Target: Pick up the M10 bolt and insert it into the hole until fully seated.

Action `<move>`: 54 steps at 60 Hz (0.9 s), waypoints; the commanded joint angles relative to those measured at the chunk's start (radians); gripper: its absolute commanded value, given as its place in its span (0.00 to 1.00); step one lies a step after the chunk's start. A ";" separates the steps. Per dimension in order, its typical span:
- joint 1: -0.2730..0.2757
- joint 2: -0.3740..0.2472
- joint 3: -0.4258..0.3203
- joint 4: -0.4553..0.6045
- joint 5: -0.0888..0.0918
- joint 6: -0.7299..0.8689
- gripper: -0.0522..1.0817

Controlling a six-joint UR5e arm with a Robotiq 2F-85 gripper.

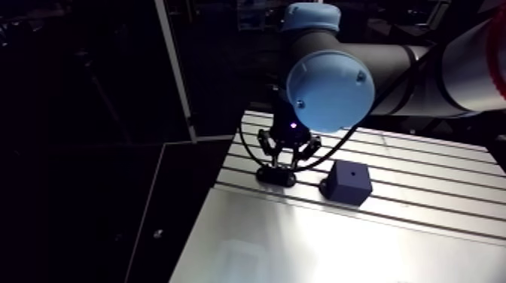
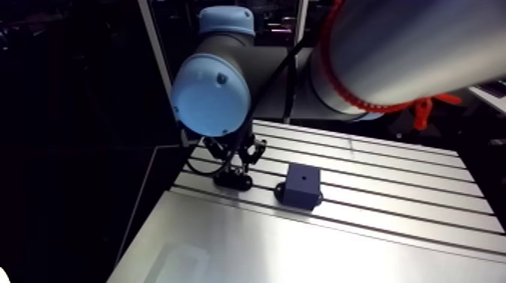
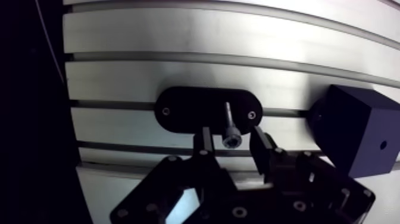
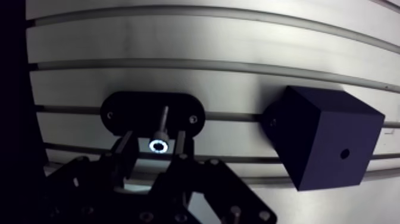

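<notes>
The gripper (image 3: 231, 134) is being held low over the slotted surface (image 3: 149, 47), right at a black oval holder (image 3: 184, 111). The M10 bolt (image 3: 230, 122) is being carried upright in that holder, head towards the wrist camera. It is being straddled by the fingers (image 3: 206, 143), with the socket head framed squarely between the two tips. The fingers are being kept spread, one at 9 o'clock of the head and one at 3 o'clock. A sliver of bright surface is being shown on each side in the wrist view's left eye, so nothing is being squeezed. In the right eye the 3 o'clock fingertip is being seen much closer to the head, and contact there cannot be told. With straight ahead of the fingers taken as 12 o'clock, a dark cube block (image 3: 351, 134) is being seen at about 2 o'clock, near the holder but apart from it. A small hole (image 3: 381, 145) is being shown in its upper face. In the arm view the block is being seen at 3 o'clock of the holder.
</notes>
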 commanded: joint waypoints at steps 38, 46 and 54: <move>0.000 0.008 0.000 0.000 -0.004 0.001 0.59; -0.001 0.008 0.000 0.000 -0.004 0.001 0.60; -0.001 0.008 0.000 0.000 -0.004 0.001 0.63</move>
